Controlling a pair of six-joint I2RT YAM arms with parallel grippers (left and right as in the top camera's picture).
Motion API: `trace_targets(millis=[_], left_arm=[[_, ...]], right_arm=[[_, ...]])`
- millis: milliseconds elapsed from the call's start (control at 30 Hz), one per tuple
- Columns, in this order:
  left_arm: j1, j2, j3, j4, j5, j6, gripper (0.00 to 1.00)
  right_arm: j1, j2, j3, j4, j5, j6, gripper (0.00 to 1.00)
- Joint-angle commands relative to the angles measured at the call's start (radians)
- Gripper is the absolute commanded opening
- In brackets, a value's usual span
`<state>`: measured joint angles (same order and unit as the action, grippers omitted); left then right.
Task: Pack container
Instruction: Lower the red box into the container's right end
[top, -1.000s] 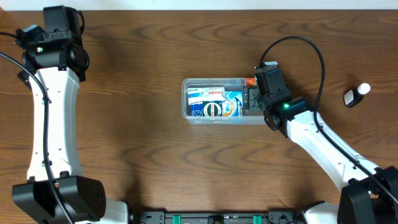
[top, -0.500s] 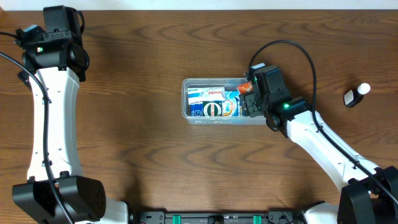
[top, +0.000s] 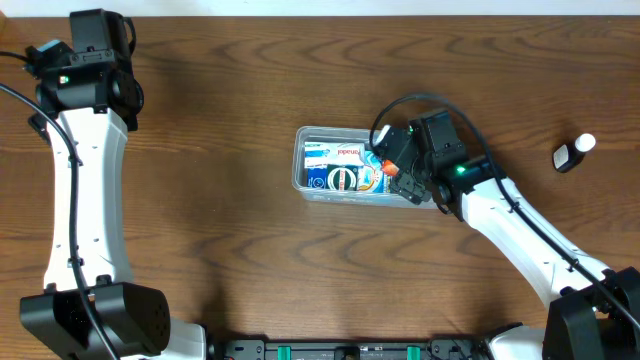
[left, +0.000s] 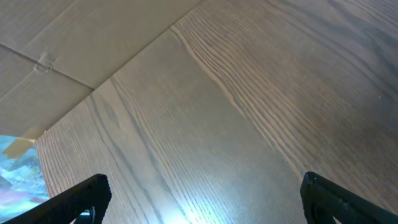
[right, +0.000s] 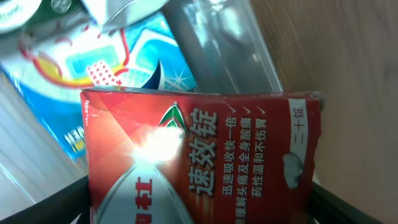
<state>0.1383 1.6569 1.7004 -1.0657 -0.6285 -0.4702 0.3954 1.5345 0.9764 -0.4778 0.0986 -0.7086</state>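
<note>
The right claw (top: 392, 165) is clamped on a red box (right: 199, 155) printed with Chinese characters. In the right wrist view the box fills the gap, with a dark finger at each lower corner. From overhead the claw hangs tilted over the right end of the container (top: 299, 172).

The container lies near the middle of the table (top: 220, 250), a little toward the far edge and the right side, with its long sides running along the table's length. Blue and white boxes (top: 345, 165) lie flat inside it, filling its left and middle parts.

A second ago the right claw sat square at the container's right end, fingers pointing down inside, and only an orange corner of the red box showed at the far right corner of the bin. Since then the wrist has swung left and twisted, and the red box now sits slightly lower, over the packed boxes. The container's right end also looks nudged slightly toward the near edge.

The left claw (left: 211, 199) has not moved. It stays near the far left corner of the table, fingers spread wide apart over bare wood with nothing between them.

A small dark bottle with a white cap (top: 573, 152) lies near the right edge, well apart from the container, where it was before.
</note>
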Motion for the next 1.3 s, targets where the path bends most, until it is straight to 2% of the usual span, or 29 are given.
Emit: trace_targets(millis=[0,333,500,1000,1267], left_arm=[[0.003,0.001,-0.001,0.0,-0.011,0.005,0.98],[0.003,0.001,-0.001,0.0,-0.011,0.005,0.98],[0.003,0.001,-0.001,0.0,-0.011,0.005,0.98],[0.003,0.001,-0.001,0.0,-0.011,0.005,0.98],[0.003,0.001,-0.001,0.0,-0.011,0.005,0.98]], right_arm=[[-0.022,0.003,0.016,0.001,0.002,-0.22,0.85],[-0.095,0.003,0.016,0.014,-0.009,-0.227,0.89],[-0.094,0.003,0.016,0.014,-0.08,-0.227,0.89],[-0.094,0.003,0.016,0.003,-0.081,-0.227,0.99],[-0.093,0.003,0.016,-0.006,-0.082,-0.227,0.99]])
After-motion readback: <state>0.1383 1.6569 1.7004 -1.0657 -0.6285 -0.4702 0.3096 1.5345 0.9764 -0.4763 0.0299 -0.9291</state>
